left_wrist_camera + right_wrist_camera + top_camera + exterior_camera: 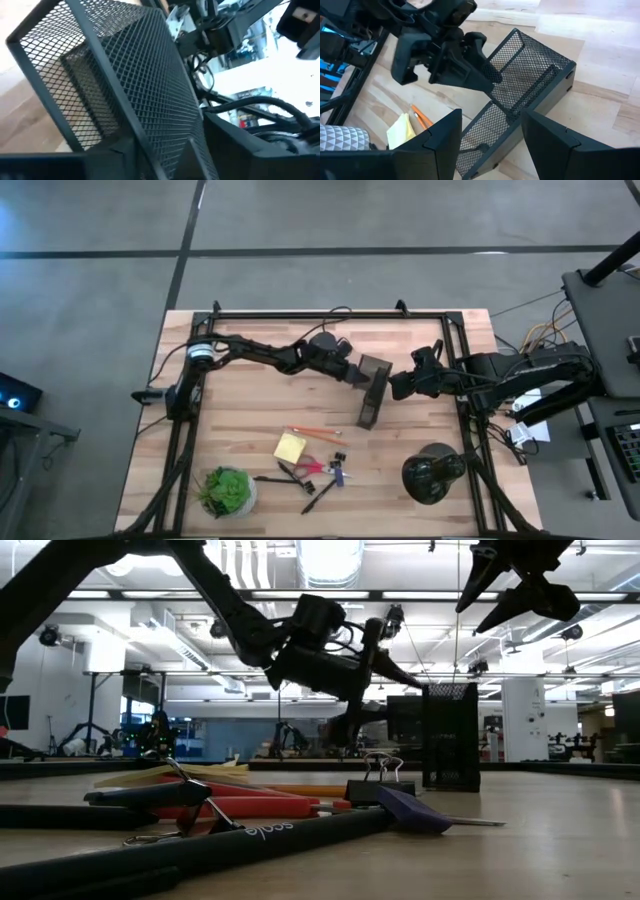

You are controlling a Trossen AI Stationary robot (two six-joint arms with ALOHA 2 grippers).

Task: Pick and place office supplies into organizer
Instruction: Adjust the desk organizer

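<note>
I see the black wire-mesh organizer [372,390] mid-bench, long axis front to back. My left end effector [362,372] straddles its far end, partly closed, grip unclear. Right end effector [400,385] hovers beside, open, empty.

A: Any readable text on the table — labels, brands, numbers?

B: One faint candidate only. In the low view, the black pen [250,840] lying nearest the camera carries pale lettering along its barrel; the letters are small and slanted, and I cannot read a word with confidence.

A: Anything on the yellow sticky-note pad [290,446] or the organizer [520,107]?

B: Nothing legible — the pad's face is plain from above, and the mesh walls show no tag or print in either wrist view.
</note>
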